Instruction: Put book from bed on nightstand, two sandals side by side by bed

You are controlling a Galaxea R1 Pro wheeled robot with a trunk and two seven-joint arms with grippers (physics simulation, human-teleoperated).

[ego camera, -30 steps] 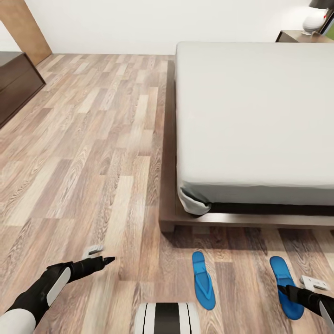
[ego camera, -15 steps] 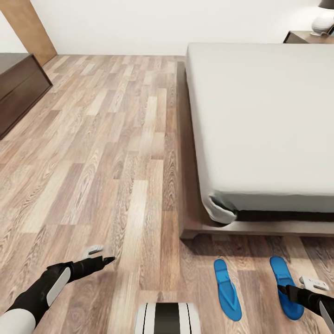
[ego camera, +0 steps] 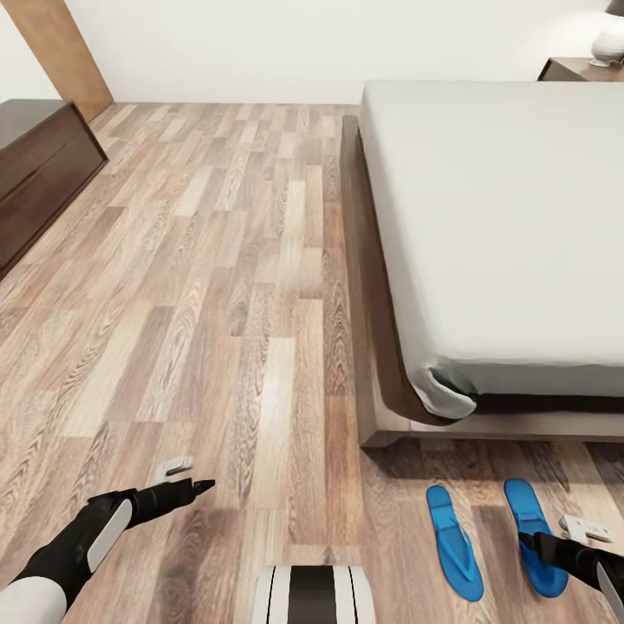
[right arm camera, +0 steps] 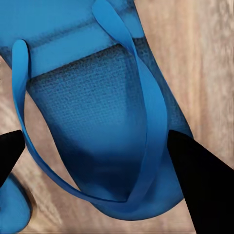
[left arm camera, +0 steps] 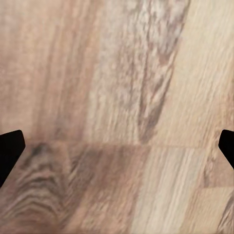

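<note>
We shifted base: bright blue flat sandal [ego camera: 524,510], clamped in right pincer [ego camera: 553,535], now nearer blue twin sandal [ego camera: 452,542], pairing them beside low dark-framed grey-mattress bed [ego camera: 503,217]; left pincer [ego camera: 192,477] wide, idle.

The right claw [ego camera: 530,544] hides part of one sandal [ego camera: 530,520].

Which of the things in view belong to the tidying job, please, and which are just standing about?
Job:
bed
nightstand
sandal near the bed corner
sandal under the right gripper

Standing about:
dresser
lamp
</note>
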